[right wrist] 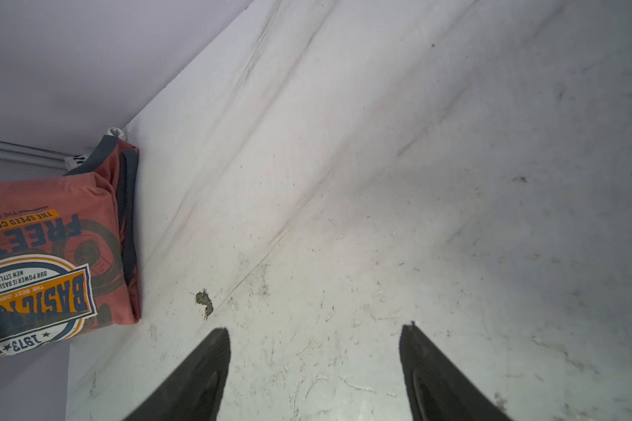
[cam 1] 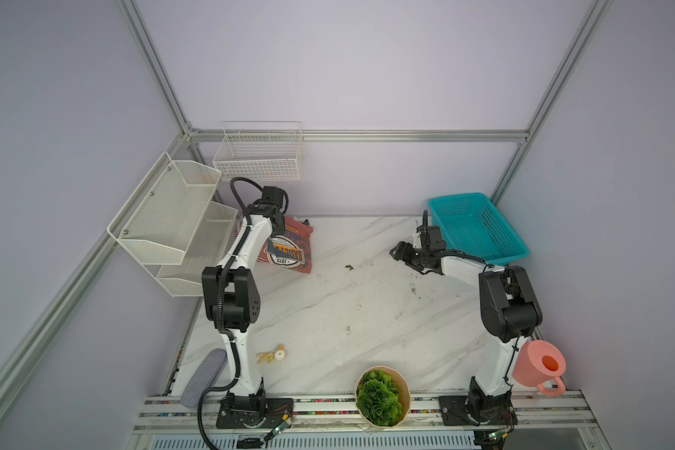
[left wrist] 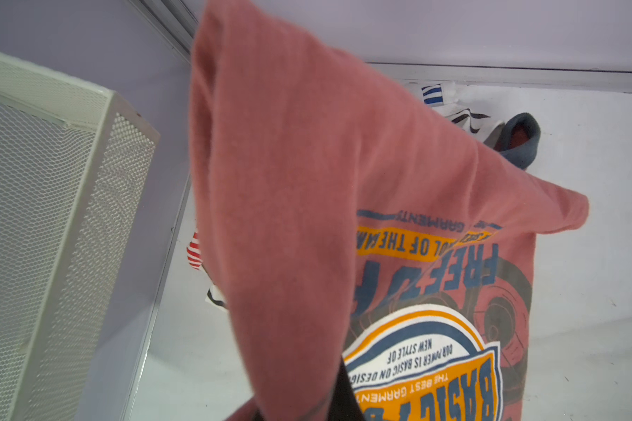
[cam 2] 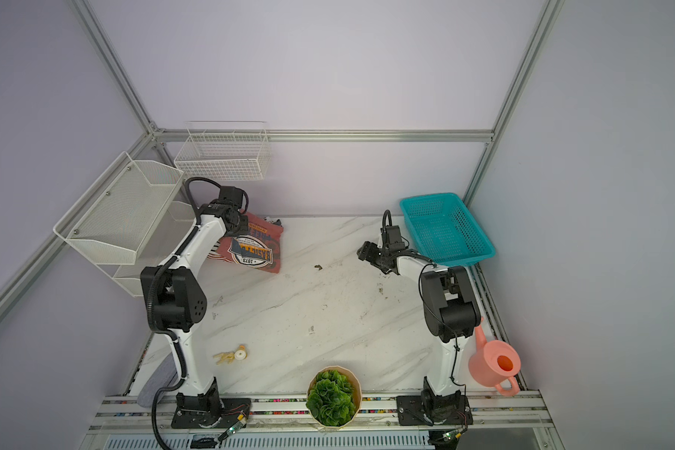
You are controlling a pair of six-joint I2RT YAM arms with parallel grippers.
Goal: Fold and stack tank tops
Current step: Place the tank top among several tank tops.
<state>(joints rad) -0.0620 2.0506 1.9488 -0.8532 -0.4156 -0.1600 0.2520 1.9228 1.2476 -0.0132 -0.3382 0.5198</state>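
A dusty-red tank top point(cam 1: 291, 255) with an oval navy-and-orange badge lies folded at the back left of the marble table point(cam 1: 359, 311), seen in both top views. My left gripper point(cam 1: 278, 225) is shut on a fold of it; in the left wrist view the red cloth point(left wrist: 289, 218) rises from the jaws and hides them. Edges of a red-and-white striped top point(left wrist: 194, 251) and a black-and-white striped top point(left wrist: 466, 118) peek out from under it. My right gripper point(right wrist: 316, 327) hangs open over bare table, well to the right of the tops, with nothing between its fingers.
A teal basket point(cam 1: 478, 228) stands at the back right. A white mesh shelf point(cam 1: 172, 218) and a wire basket point(cam 1: 260, 156) hang at the back left. Along the front edge are a potted plant point(cam 1: 382, 395), a pink watering can point(cam 1: 538, 364) and a small yellow toy point(cam 1: 271, 354).
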